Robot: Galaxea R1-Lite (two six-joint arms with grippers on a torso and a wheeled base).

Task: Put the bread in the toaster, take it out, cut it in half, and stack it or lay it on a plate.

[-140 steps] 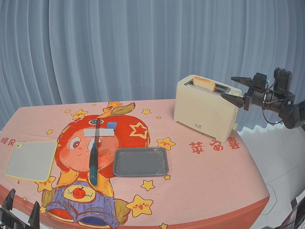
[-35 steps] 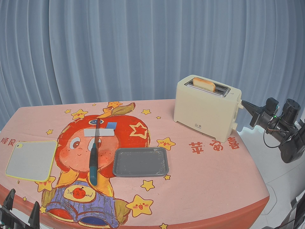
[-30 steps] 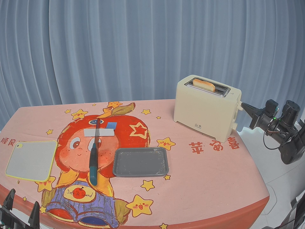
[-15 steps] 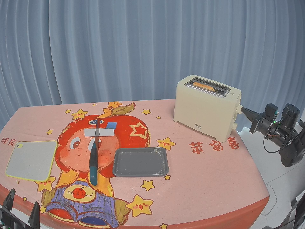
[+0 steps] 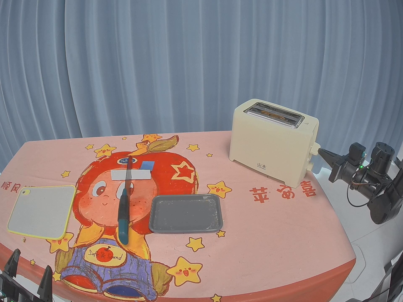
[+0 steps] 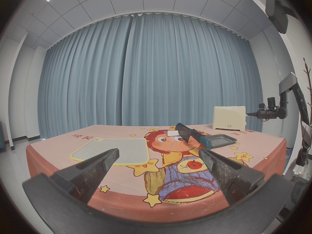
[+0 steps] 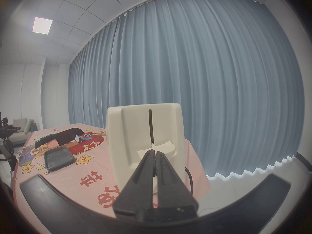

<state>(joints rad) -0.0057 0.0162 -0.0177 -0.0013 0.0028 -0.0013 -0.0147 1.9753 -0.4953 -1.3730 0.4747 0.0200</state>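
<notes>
From the head view the bread [image 5: 270,115] lay sunk in the toaster's [image 5: 268,147] slot, barely showing; the right wrist view gave the toaster's end — the right tool [image 7: 155,155], fingers pressed together and gripping nothing, tip on the lever [image 7: 166,146]. The left tool [image 6: 158,153] hung wide open and empty off the counter's [image 5: 273,231] near edge. Seconds earlier the bread stood proud of the slot and the right tool higher — both had dropped.
</notes>
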